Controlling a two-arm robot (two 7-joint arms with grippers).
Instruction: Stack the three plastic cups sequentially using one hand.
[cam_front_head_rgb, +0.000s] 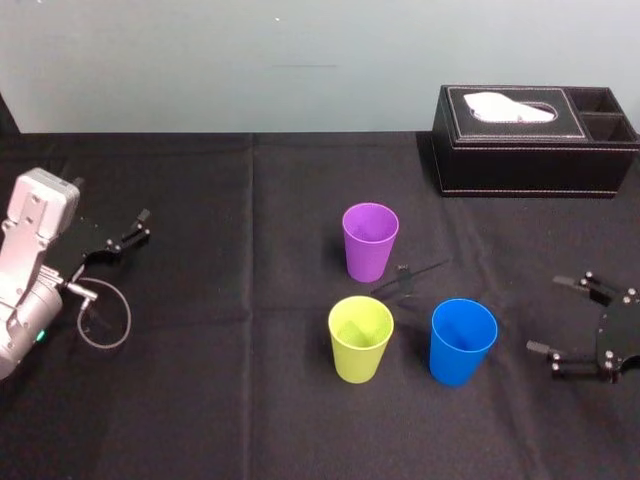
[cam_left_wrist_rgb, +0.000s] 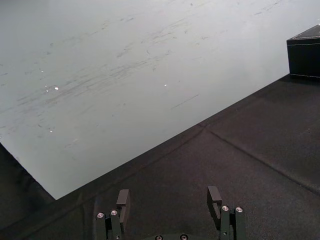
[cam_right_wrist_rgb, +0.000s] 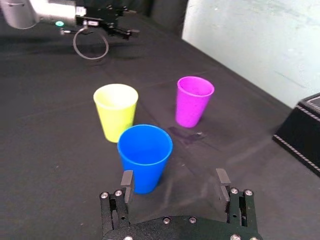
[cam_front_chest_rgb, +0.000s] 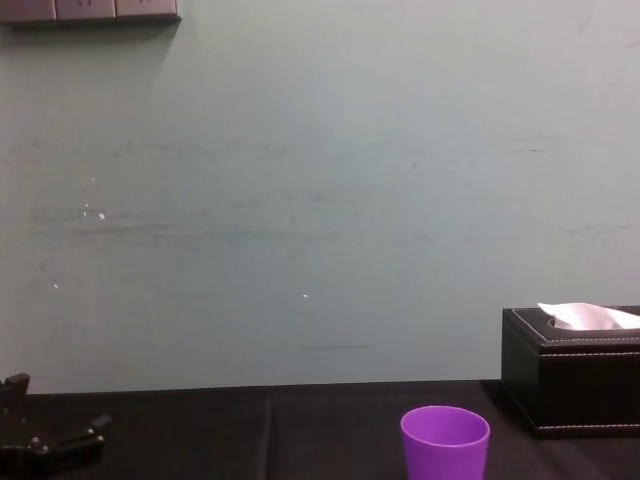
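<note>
Right gripper (cam_right_wrist_rgb: 175, 177): just right of blue cup (cam_right_wrist_rgb: 145, 157), not touching it; jaws spread wide, empty. Blue cup stands upright on surface (cam_front_head_rgb: 250, 400), mouth up, long axis vertical, so it lies to the left of the jaws. Right arm far nearer than left, likely the working one. Yellow-green cup (cam_front_head_rgb: 360, 338) just left of blue cup, apart. Purple cup (cam_front_head_rgb: 370, 241) beyond blue cup, leftward. Nothing stacked yet. Left gripper (cam_left_wrist_rgb: 168, 197) well left of blue cup, jaws open, empty, idle. Tissue box (cam_front_head_rgb: 535, 140) far beyond blue cup.
</note>
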